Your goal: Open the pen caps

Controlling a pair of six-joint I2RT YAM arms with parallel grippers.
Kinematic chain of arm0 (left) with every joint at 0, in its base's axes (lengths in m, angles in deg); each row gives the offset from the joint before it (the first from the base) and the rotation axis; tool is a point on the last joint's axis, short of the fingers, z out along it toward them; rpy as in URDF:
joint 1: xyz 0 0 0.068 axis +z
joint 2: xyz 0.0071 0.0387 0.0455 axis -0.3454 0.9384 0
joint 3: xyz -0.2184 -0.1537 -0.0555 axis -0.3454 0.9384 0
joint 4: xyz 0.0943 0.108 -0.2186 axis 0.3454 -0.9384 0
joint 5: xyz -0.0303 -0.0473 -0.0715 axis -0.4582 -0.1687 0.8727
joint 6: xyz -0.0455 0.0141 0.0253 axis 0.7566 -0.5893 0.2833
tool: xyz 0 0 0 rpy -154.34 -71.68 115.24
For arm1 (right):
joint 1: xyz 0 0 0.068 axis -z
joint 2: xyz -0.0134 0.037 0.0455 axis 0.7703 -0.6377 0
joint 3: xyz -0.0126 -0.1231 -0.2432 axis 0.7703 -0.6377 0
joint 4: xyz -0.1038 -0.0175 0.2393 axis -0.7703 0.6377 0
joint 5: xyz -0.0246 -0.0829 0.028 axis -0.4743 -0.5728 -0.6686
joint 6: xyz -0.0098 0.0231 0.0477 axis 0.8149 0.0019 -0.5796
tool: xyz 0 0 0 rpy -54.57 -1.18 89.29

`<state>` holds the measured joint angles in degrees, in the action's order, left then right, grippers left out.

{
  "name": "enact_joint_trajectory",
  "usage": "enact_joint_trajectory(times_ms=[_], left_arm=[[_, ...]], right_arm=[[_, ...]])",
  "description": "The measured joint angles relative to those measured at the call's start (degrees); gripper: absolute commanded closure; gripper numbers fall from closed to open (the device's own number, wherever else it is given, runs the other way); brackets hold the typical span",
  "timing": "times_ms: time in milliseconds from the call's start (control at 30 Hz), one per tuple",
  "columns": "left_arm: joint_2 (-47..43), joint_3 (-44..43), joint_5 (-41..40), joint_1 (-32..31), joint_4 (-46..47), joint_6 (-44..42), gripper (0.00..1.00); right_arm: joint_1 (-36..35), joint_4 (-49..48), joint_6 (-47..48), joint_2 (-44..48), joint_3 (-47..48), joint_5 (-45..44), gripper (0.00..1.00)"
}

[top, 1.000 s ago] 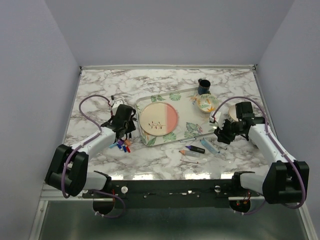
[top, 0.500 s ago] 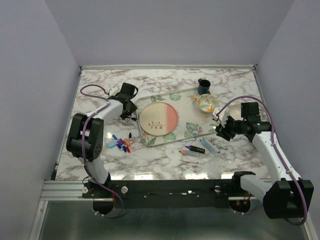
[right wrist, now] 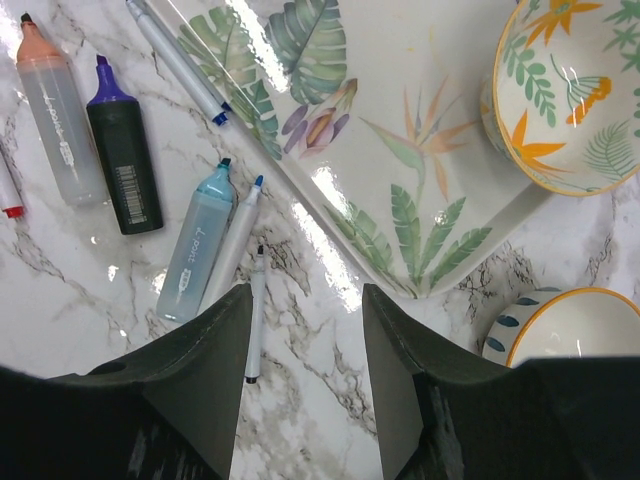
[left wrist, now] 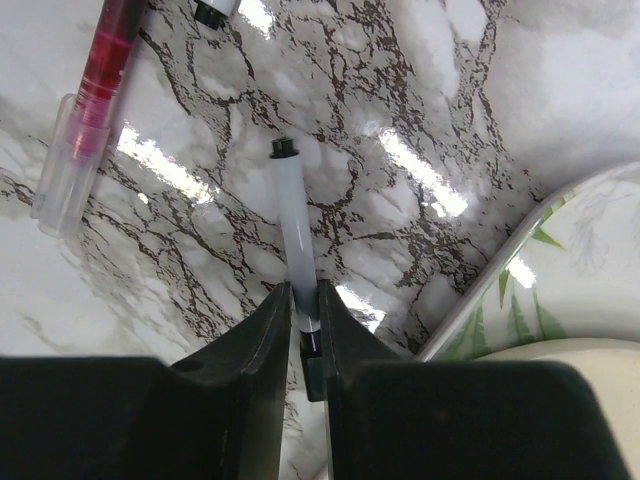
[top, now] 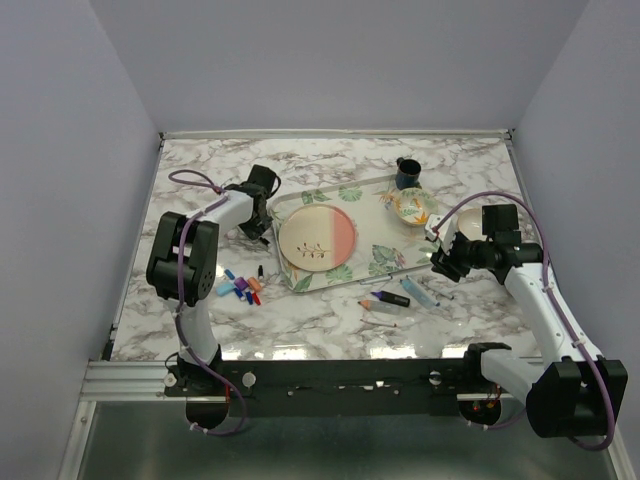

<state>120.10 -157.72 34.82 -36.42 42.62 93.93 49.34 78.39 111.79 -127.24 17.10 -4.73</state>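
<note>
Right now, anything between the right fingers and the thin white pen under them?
Nothing visible. The right fingers stand open above the thin white pen on the marble tabletop. A light-blue highlighter and a blue-tipped pen lie close on one side, the leaf-print tray edge on the other.

Loose coloured pen caps (top: 240, 290) clustered, uncapped pens (top: 397, 298) beside tray (top: 385, 262), white pen (left wrist: 293, 220) flat by its corner

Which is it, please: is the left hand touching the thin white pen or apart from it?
Touching. In the left wrist view, the left hand pinches the white pen, a finger against each side, with no gap visible.
</note>
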Motion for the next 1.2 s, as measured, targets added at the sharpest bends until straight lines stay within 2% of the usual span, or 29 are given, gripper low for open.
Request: enact_joint_trajectory(times_ms=[133, 267, 400, 533, 667, 800, 867, 933, 1033, 1133, 1200], left_arm=[[0.6, -1.0, -0.3, 0.0, -1.3, -0.2, 0.84], [0.3, -0.6, -0.5, 0.0, -0.8, -0.6, 0.93], [-2.5, 3.0, -0.5, 0.0, 1.6, -3.1, 1.00], [-9.1, 9.5, 0.7, 0.0, 6.7, -9.4, 1.00], [-19.4, 17.5, 5.7, 0.0, 14.0, -15.3, 1.00], [-30.9, 26.4, 16.6, 0.0, 24.5, -20.4, 1.00], [-33.0, 28.1, 22.5, -0.1, 27.8, -21.9, 1.00], [-33.0, 28.5, 30.3, -0.7, 30.8, -23.4, 1.00], [-30.2, 28.2, 42.1, -4.3, 34.9, -25.0, 1.00], [-25.5, 26.8, 52.2, -11.3, 36.7, -26.6, 1.00], [-23.0, 25.8, 56.1, -15.5, 36.8, -27.4, 1.00]], right_arm=[[0.0, 0.0, 0.0, 0.0, 0.0, 0.2, 0.44], [0.0, 0.0, 0.0, 0.6, 0.0, 0.8, 0.44], [0.0, 0.1, 0.5, 1.4, 0.0, 2.0, 0.44], [0.0, 0.7, 2.3, 3.1, -0.1, 4.8, 0.44], [0.0, 3.3, 7.1, 5.4, -0.2, 11.0, 0.42], [0.0, 6.7, 13.2, 5.4, -0.3, 16.4, 0.37], [0.0, 8.6, 17.3, 5.4, -0.8, 18.9, 0.29], [0.0, 11.5, 23.8, 5.4, -1.8, 21.9, 0.21], [0.0, 15.8, 32.8, 5.4, -3.0, 25.3, 0.16], [0.0, 18.7, 39.8, 5.4, -3.1, 27.9, 0.17], [-0.7, 20.0, 43.1, 5.0, -2.7, 29.2, 0.18]])
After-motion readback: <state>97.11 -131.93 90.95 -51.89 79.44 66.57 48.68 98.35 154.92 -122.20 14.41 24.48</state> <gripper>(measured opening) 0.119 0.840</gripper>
